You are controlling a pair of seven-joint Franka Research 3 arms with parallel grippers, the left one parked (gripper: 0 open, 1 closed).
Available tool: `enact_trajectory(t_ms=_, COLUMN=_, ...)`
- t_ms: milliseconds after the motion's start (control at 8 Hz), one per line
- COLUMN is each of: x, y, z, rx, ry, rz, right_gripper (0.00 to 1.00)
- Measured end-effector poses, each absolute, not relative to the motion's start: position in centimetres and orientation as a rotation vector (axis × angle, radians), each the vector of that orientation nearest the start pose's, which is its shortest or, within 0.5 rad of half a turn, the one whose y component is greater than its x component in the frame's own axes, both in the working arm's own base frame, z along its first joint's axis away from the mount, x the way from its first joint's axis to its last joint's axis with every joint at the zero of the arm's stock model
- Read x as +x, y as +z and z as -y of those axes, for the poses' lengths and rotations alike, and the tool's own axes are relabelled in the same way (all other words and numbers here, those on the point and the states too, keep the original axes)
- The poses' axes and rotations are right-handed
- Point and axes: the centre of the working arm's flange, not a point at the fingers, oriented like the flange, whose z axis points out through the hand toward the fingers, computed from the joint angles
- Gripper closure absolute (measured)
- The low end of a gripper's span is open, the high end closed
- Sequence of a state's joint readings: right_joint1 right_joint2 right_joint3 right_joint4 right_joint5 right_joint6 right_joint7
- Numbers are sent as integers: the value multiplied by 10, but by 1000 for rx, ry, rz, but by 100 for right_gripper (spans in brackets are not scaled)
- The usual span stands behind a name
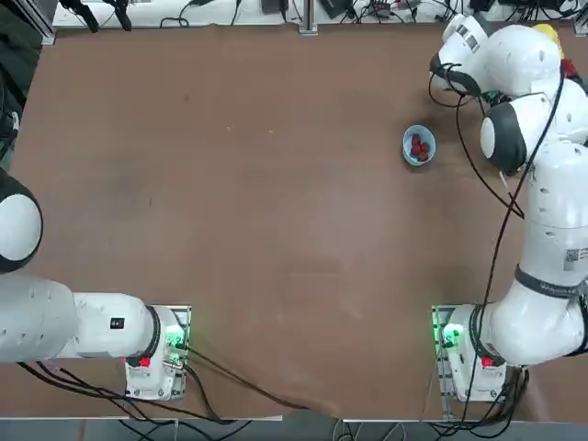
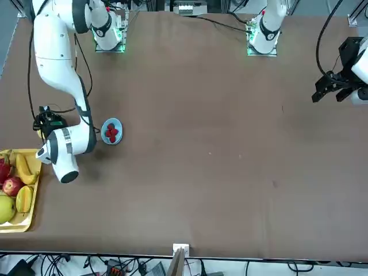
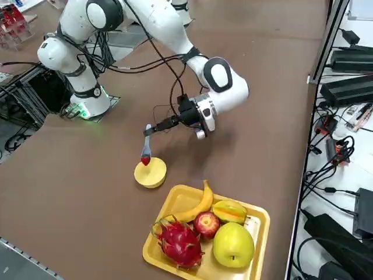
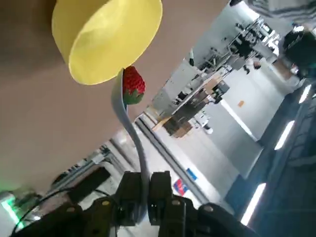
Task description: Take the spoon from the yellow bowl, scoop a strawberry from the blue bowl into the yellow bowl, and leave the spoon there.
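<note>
Right side view: my right gripper (image 3: 172, 122) clenches the spoon (image 3: 147, 144) handle, mid-frame; its strawberry (image 3: 145, 160) end hangs down-left over the yellow bowl (image 3: 150, 173) rim; tipping comes next.

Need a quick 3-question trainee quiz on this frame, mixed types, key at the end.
1. True or false: the right gripper is shut on the spoon.
2. What lies in the spoon's bowl?
A. a banana slice
B. a strawberry
C. nothing
3. Fill in: the spoon's bowl hangs over the ___ bowl.

Key
1. True: the fingers clamp the handle.
2. B: a red strawberry sits on the tilted spoon.
3. Yellow: the yellow bowl is beside the fruit tray; the blue bowl holds more strawberries elsewhere.
</note>
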State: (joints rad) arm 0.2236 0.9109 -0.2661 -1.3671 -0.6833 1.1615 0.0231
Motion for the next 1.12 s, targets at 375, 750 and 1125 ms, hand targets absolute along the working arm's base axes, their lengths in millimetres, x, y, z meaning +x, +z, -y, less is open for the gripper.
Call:
enact_trajectory(t_ms=375, x=617, y=185, z=80, rx=1877, ry=-1258, rz=-174, right_gripper=88)
enact_trajectory(t_ms=750, x=618, y=172, z=79, rx=1824, ry=-1300, rz=-284, right_gripper=88)
enact_trajectory(t_ms=1125, x=619, y=167, z=79, rx=1809, ry=-1333, rz=-358, right_gripper=88)
